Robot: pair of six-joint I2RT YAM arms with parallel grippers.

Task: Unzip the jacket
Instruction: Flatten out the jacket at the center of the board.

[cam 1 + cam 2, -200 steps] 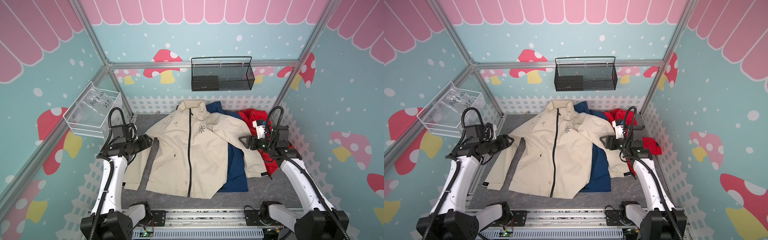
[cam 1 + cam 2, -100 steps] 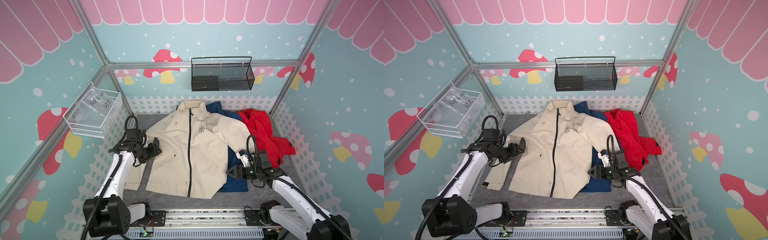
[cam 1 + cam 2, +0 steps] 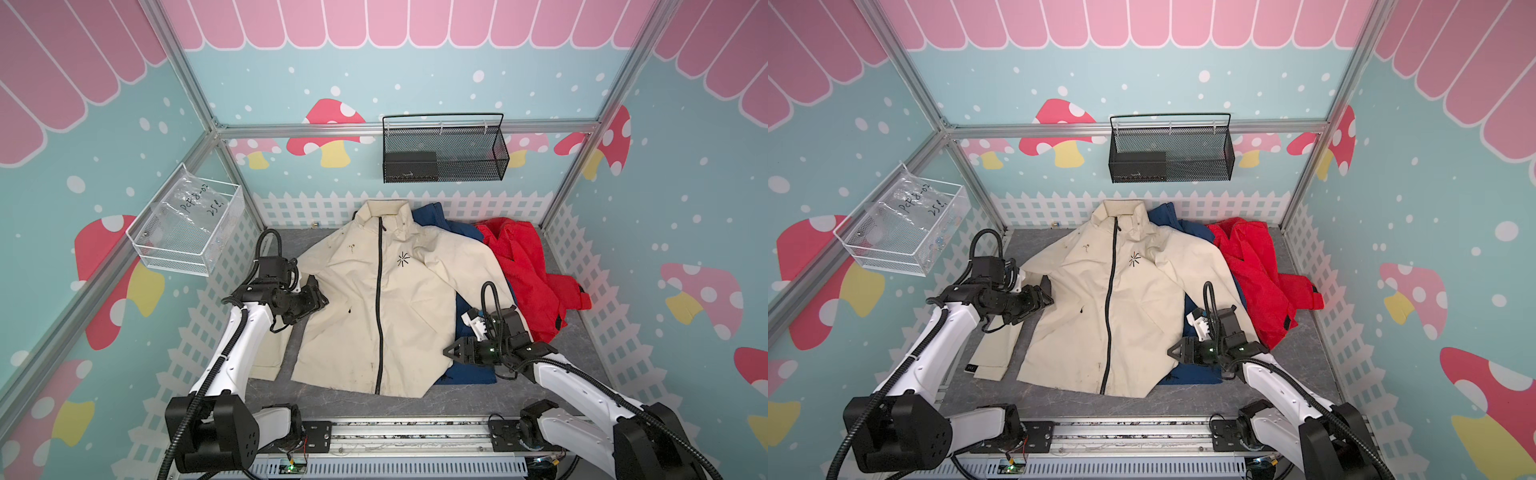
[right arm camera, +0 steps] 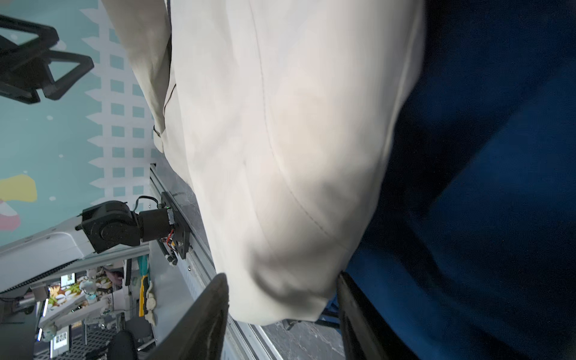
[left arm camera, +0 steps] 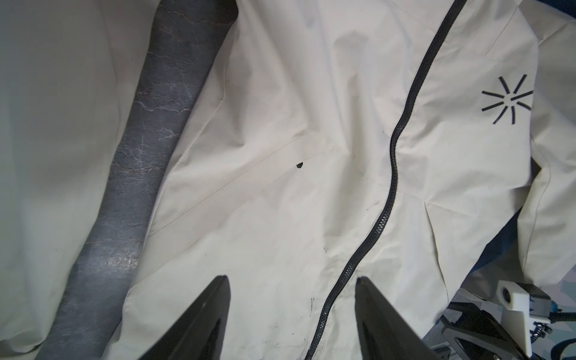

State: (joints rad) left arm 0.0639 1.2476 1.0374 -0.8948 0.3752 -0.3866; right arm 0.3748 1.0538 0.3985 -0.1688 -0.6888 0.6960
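The cream jacket (image 3: 353,316) lies flat on the grey floor, collar toward the back wall. Its black zipper (image 3: 379,311) runs shut from collar to hem, with the pull (image 3: 384,227) up at the collar. My left gripper (image 3: 316,296) hovers open over the left side of the jacket's body. In the left wrist view the gripper (image 5: 291,278) looks down on the chest, with the zipper (image 5: 393,174) passing between its fingers. My right gripper (image 3: 448,351) sits at the jacket's lower right hem. In the right wrist view the gripper (image 4: 282,275) is open with the cream hem corner (image 4: 290,299) between its fingers.
A blue garment (image 3: 469,370) lies under the jacket's right side and a red one (image 3: 528,274) lies beyond it. A black mesh basket (image 3: 444,153) hangs on the back wall and a clear bin (image 3: 187,228) on the left wall. The metal rail (image 3: 395,432) runs along the front.
My right arm swung from the red garment at the back right down to the jacket's lower right hem, and its jaws narrowed. My left gripper moved in over the left side of the jacket's body.
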